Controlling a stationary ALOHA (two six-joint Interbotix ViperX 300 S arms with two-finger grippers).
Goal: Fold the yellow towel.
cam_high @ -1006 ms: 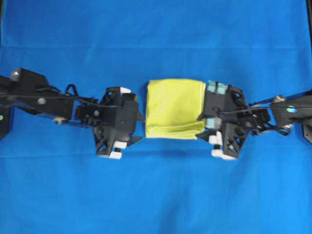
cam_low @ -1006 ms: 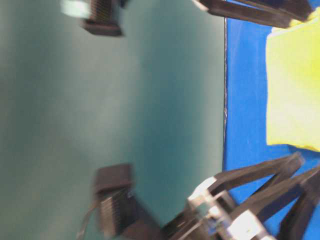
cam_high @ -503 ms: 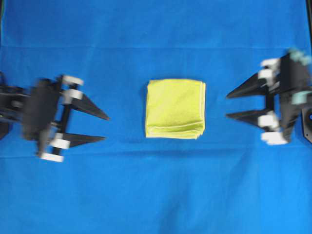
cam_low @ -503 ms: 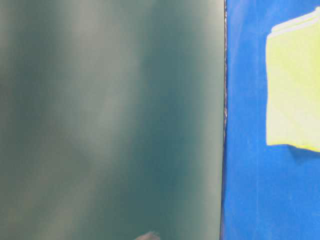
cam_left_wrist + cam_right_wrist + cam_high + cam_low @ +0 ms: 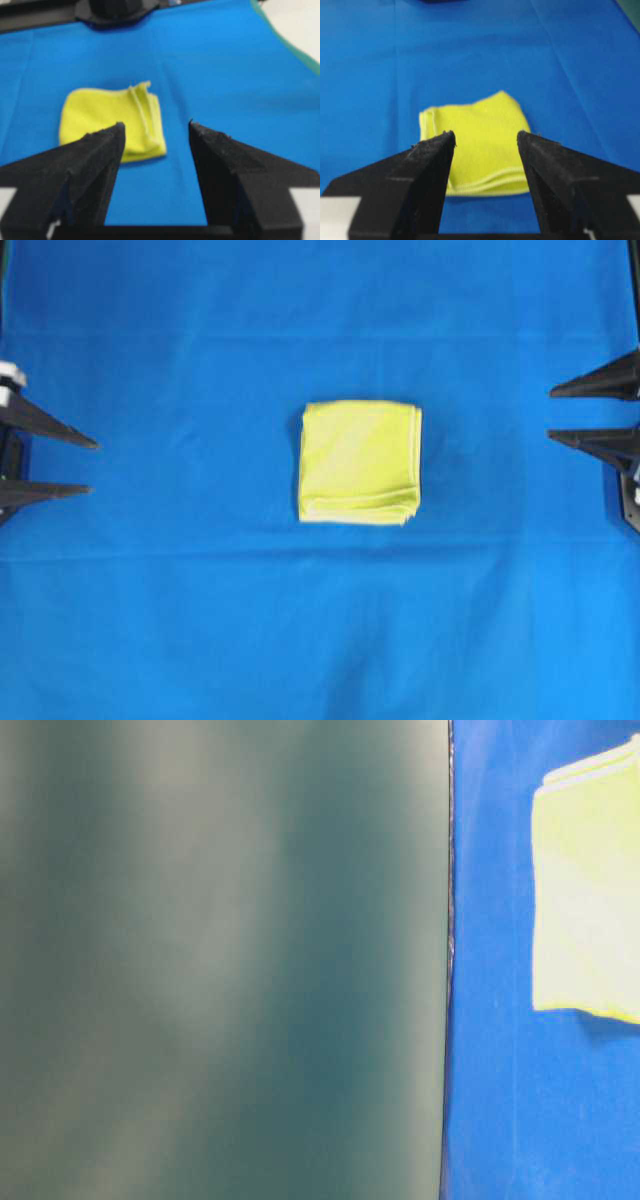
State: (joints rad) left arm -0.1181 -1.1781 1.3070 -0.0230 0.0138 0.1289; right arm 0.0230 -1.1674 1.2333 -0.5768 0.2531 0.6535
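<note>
The yellow towel (image 5: pixel 360 462) lies folded into a small thick square in the middle of the blue cloth (image 5: pixel 320 620), its layered hems along the near and right edges. It also shows in the table-level view as the yellow towel (image 5: pixel 590 900) at the right edge. My left gripper (image 5: pixel 92 466) is at the far left edge, open and empty, well away from the towel. At the far right edge my right gripper (image 5: pixel 550 412) is open and empty too. From the left wrist the towel (image 5: pixel 107 122) lies ahead of the left gripper (image 5: pixel 155 125). Beyond the right gripper (image 5: pixel 486 134) sits the towel (image 5: pixel 480 140).
Blue cloth covers the whole table in the overhead view. In the table-level view a blurred dark green surface (image 5: pixel 220 960) fills the left part, with the blue cloth's edge (image 5: pixel 450 960) running down beside it. The right arm's dark base (image 5: pixel 120 10) shows at the far end in the left wrist view.
Both grippers have pulled back from beside the towel to the left and right edges of the overhead view. The folded towel has stayed in place.
</note>
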